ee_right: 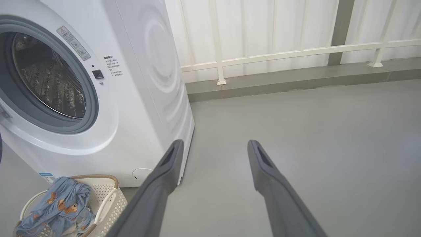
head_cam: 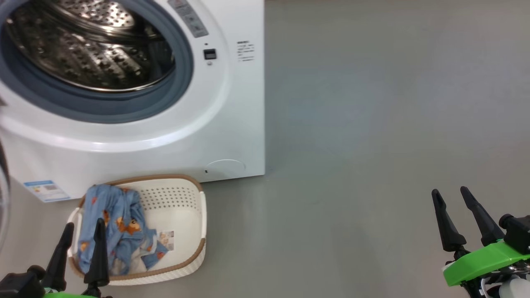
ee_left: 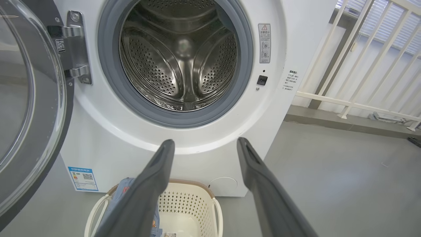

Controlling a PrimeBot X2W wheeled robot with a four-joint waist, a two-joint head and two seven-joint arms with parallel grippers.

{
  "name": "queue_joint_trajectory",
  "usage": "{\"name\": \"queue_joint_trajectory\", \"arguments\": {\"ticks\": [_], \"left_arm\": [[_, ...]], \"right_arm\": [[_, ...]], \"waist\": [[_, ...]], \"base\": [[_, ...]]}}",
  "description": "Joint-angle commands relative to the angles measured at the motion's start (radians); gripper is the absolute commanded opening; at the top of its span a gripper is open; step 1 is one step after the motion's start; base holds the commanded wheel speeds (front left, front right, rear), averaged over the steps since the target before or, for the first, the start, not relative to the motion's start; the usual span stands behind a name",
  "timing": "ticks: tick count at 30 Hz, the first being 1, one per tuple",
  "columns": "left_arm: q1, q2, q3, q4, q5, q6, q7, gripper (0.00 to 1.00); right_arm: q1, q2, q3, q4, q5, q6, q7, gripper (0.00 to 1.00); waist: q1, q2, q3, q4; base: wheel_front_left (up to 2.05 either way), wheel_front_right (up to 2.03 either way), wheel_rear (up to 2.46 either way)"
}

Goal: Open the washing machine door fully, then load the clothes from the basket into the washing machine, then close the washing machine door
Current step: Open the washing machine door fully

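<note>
Clothes (head_cam: 120, 225) lie heaped in the basket (head_cam: 182, 198) at the foot of the washer (head_cam: 232, 124), its door (ee_left: 29, 115) swung wide to clear the drum (ee_left: 181, 65), so I hang the left gripper (head_cam: 84, 223) near them with jaws spread to grab, the right gripper (head_cam: 449, 191) spread and empty aside.

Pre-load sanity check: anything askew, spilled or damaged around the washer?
Nothing stands out. The washing machine door is swung open, the basket sits upright in front of the washing machine, the clothes heaped in its left half.

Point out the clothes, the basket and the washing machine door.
the clothes (head_cam: 120, 217), head view, blue bear-print fabric.
the basket (head_cam: 169, 198), head view, perforated back wall.
the washing machine door (ee_left: 29, 98), left wrist view, glass window.
</note>
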Motion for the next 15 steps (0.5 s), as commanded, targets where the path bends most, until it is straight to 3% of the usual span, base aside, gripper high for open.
{"name": "queue_joint_trajectory", "arguments": {"ticks": [1,15], "left_arm": [[-0.015,0.027,0.031,-0.027,-0.001,-0.003,-0.005,1.0],[-0.007,0.026,0.031,-0.028,-0.009,-0.003,-0.005,1.0]], "right_arm": [[-0.002,-0.018,0.012,-0.027,-0.008,0.002,-0.012,1.0],[-0.002,-0.017,-0.005,-0.029,-0.011,0.002,-0.012,1.0]], "waist": [[-0.0001,-0.0001,0.006,-0.026],[-0.0001,-0.0001,-0.003,-0.037]], "base": [[0.0,0.0,0.0],[0.0,0.0,0.0]]}}
